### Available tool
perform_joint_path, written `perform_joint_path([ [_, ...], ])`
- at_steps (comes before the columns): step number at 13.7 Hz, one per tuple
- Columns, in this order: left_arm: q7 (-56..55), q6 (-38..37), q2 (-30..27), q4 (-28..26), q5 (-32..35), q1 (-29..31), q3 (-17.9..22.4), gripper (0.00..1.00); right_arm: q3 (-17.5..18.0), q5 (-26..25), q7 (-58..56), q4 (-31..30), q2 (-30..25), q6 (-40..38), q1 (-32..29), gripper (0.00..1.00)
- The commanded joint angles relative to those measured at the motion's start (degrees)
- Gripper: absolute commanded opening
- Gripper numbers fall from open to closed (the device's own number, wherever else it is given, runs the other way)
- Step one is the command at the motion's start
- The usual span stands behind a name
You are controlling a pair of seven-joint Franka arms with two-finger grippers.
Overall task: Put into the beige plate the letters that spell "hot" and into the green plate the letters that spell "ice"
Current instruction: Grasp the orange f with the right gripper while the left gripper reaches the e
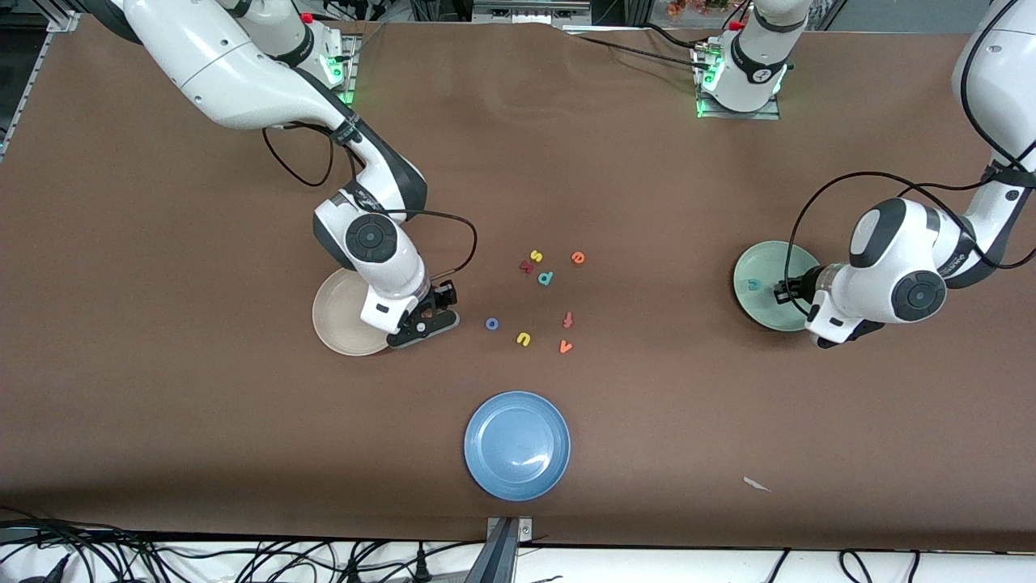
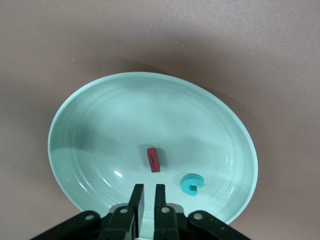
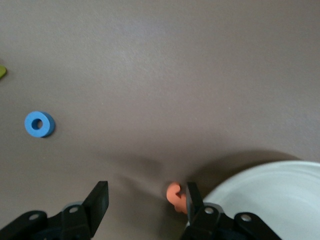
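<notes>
My left gripper (image 1: 782,291) (image 2: 148,186) hangs over the green plate (image 1: 761,263) (image 2: 125,105), fingers a narrow slit apart with nothing between them. In that plate lie a dark red i (image 2: 154,159) and a teal c (image 1: 754,284) (image 2: 191,183). My right gripper (image 1: 431,312) (image 3: 147,187) stands open, low over the table beside the beige plate (image 1: 336,320) (image 3: 280,195). A small orange letter (image 3: 175,196), shape unreadable, rests on the table below one finger. The blue o (image 1: 491,324) (image 3: 39,124), orange t (image 1: 568,320) and orange e (image 1: 578,257) lie on the table.
Loose on the table's middle are a yellow s (image 1: 535,255), a red cross-shaped letter (image 1: 526,265), a teal p (image 1: 546,278), a yellow u (image 1: 523,339) and an orange v (image 1: 566,347). A blue plate (image 1: 517,445) sits nearer the front camera.
</notes>
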Motion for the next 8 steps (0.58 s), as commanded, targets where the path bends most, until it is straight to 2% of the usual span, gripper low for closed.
perform_joint_path([
  [1, 0.28, -0.43, -0.23, -0.23, 1.36, 0.24, -0.84, 1.00, -0.20, -0.83, -0.80, 2.37, 2.11, 1.47, 0.58, 0.71],
  [4, -3.65, -2.00, -0.76, -0.14, 0.39, -2.03, -2.94, 1.00, -0.20, -0.83, -1.15, 2.37, 2.20, 1.48, 0.23, 0.71],
  [8, -19.01, -2.71, -0.58, -0.31, 0.31, -6.17, -7.25, 0.98, -0.20, -1.01, -2.56, 1.85, 2.81, 4.37, -0.48, 0.66],
])
